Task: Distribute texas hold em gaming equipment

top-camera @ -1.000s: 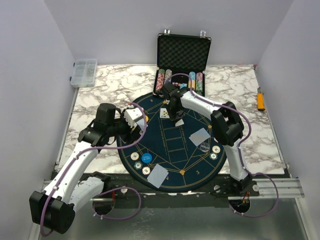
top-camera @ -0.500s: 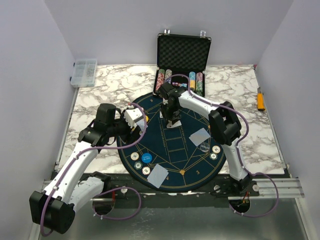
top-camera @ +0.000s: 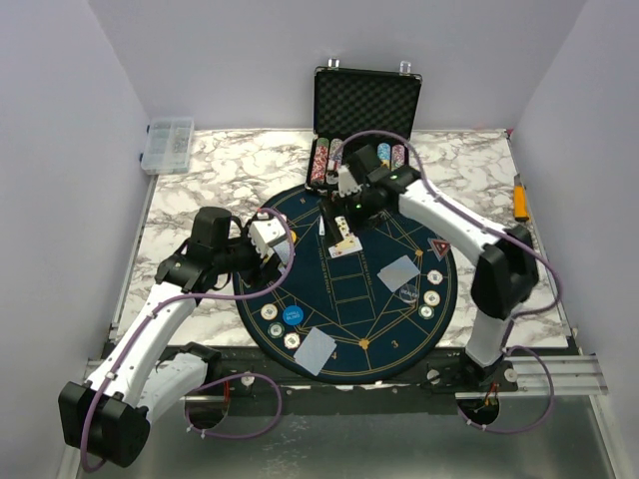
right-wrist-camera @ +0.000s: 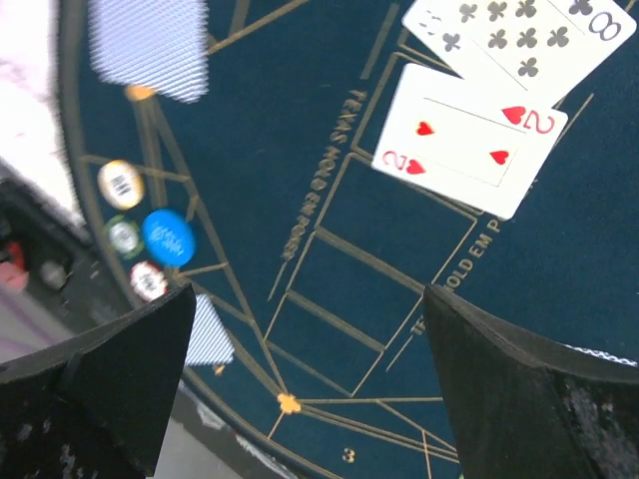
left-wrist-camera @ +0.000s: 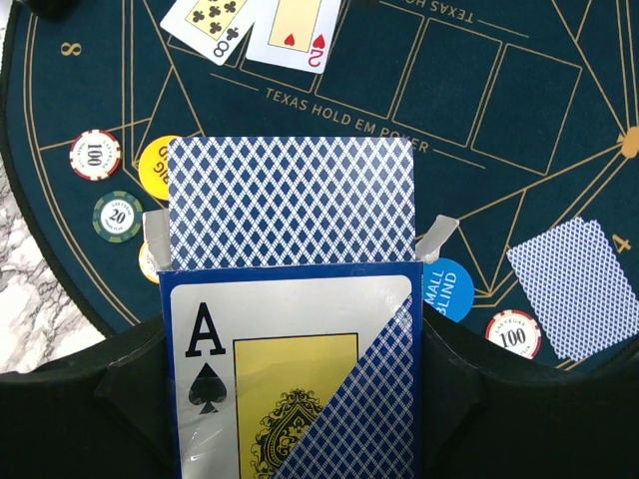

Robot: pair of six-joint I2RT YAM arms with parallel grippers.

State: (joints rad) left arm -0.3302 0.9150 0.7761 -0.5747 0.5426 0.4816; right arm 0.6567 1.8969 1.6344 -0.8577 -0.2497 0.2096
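My left gripper is shut on a blue card box with an ace of spades on its front, and a blue-backed deck sticks out of it. In the top view the left gripper hovers at the mat's left edge. The right gripper hangs open and empty above the mat. Below it, the 2 of hearts lies face up beside the 8 of clubs. Face-down cards lie nearer. Around them sit a blue disc, a yellow disc and cream chips.
The round dark-blue mat covers the middle of the marble table. An open black case with rows of chips stands at the back. At the far left is a clear compartment box, and a yellow tool lies at the right edge.
The right gripper opened and let go of the 2 of hearts, which now lies beside the 8 of clubs. It then rose and drew back toward the case. The left arm held still.
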